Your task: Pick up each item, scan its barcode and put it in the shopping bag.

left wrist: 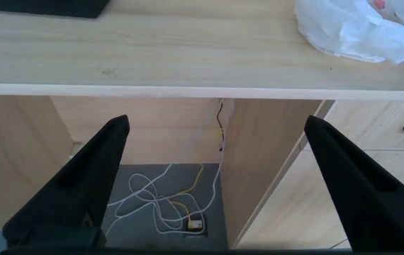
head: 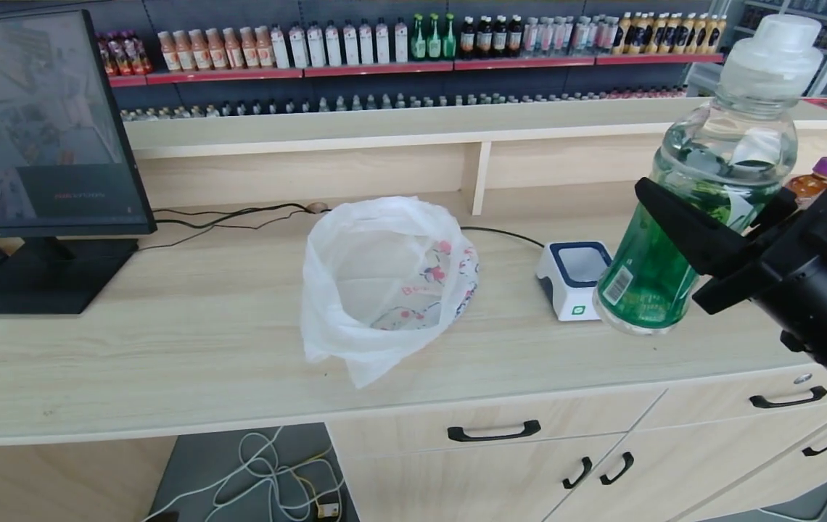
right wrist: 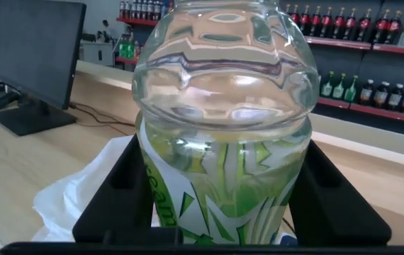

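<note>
My right gripper (head: 722, 228) is shut on a clear bottle with a green label (head: 696, 196) and holds it upright in the air at the right, its barcode side facing the scanner. In the right wrist view the bottle (right wrist: 223, 127) sits between the black fingers (right wrist: 117, 191). The small white and blue barcode scanner (head: 573, 279) stands on the counter just left of the bottle's base. A white shopping bag (head: 384, 279) lies open at the counter's middle. My left gripper (left wrist: 216, 184) is open, low in front of the counter edge, with nothing in it.
A monitor on a black stand (head: 36, 152) occupies the counter's left. A brown bottle with a purple cap (head: 816, 181) and another item stand at the far right. Cables (head: 232, 214) run along the back. Drawers (head: 493, 431) are below the counter (head: 167, 348).
</note>
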`<state>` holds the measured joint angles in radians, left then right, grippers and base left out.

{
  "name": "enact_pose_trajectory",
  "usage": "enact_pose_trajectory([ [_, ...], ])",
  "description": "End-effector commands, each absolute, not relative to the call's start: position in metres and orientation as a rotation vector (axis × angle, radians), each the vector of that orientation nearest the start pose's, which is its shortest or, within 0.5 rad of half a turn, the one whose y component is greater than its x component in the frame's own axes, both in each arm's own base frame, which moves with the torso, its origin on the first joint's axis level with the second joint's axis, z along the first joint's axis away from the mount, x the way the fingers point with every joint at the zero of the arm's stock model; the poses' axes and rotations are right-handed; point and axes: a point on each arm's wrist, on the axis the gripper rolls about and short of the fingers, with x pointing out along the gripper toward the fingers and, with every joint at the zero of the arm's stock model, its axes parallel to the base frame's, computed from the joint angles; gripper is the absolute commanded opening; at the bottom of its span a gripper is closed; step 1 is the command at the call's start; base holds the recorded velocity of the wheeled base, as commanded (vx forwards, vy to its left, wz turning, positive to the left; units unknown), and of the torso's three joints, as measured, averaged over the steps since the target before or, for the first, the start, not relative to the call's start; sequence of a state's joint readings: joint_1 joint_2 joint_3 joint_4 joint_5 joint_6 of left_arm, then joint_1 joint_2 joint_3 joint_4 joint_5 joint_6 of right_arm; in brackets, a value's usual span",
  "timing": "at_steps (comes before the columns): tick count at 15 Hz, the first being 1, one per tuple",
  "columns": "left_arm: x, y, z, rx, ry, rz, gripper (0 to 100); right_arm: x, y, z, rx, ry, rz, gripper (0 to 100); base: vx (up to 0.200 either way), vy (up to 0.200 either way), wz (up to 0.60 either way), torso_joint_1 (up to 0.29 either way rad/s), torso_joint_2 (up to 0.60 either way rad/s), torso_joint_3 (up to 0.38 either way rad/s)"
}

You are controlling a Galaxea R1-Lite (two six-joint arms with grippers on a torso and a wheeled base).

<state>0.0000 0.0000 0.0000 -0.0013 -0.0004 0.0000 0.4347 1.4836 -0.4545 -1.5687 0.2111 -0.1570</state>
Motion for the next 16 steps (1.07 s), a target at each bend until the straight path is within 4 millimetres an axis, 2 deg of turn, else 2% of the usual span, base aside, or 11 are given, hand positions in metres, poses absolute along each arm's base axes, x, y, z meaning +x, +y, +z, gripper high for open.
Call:
enact_pose_trajectory([
  [1, -0.023, 0.000, 0.076, 0.000, -0.002, 0.000, 100, 0.194, 0.095, 0.240, -0.088, -0.592, 0.582, 0, 0.000, 0.000, 0.60, 0.002, 0.00, 0.002],
  [7, -0.023, 0.000, 0.076, 0.002, -0.002, 0.000, 100, 0.198, 0.096, 0.238, -0.090, -0.581, 0.581, 0, 0.000, 0.000, 0.60, 0.002, 0.00, 0.002],
  [8, -0.023, 0.000, 0.076, 0.000, -0.002, 0.000, 100, 0.201, 0.097, 0.236, -0.091, -0.573, 0.582, 0, 0.000, 0.000, 0.00, 0.000, 0.00, 0.000],
  [9, -0.023, 0.000, 0.076, 0.002, -0.002, 0.000, 100, 0.210, 0.101, 0.230, -0.093, -0.547, 0.584, 0, 0.000, 0.000, 0.00, 0.000, 0.00, 0.000],
  [11, -0.023, 0.000, 0.076, 0.002, -0.002, 0.000, 100, 0.233, 0.096, 0.213, -0.089, -0.464, 0.544, 0, 0.000, 0.000, 0.00, 0.000, 0.00, 0.000],
  [13, -0.023, 0.000, 0.076, 0.003, -0.002, 0.000, 100, 0.244, 0.097, 0.206, -0.039, -0.420, 0.550, 0, 0.000, 0.000, 0.00, 0.000, 0.00, 0.000],
  [14, -0.023, 0.000, 0.076, 0.002, -0.002, 0.000, 100, 0.264, 0.102, 0.204, -0.011, -0.417, 0.544, 0, 0.000, 0.000, 0.00, 0.000, 0.00, 0.000],
  [16, -0.023, 0.000, 0.076, 0.000, -0.002, 0.000, 100, 0.292, 0.105, 0.208, -0.006, -0.454, 0.522, 0, 0.000, 0.000, 0.00, 0.000, 0.00, 0.000],
])
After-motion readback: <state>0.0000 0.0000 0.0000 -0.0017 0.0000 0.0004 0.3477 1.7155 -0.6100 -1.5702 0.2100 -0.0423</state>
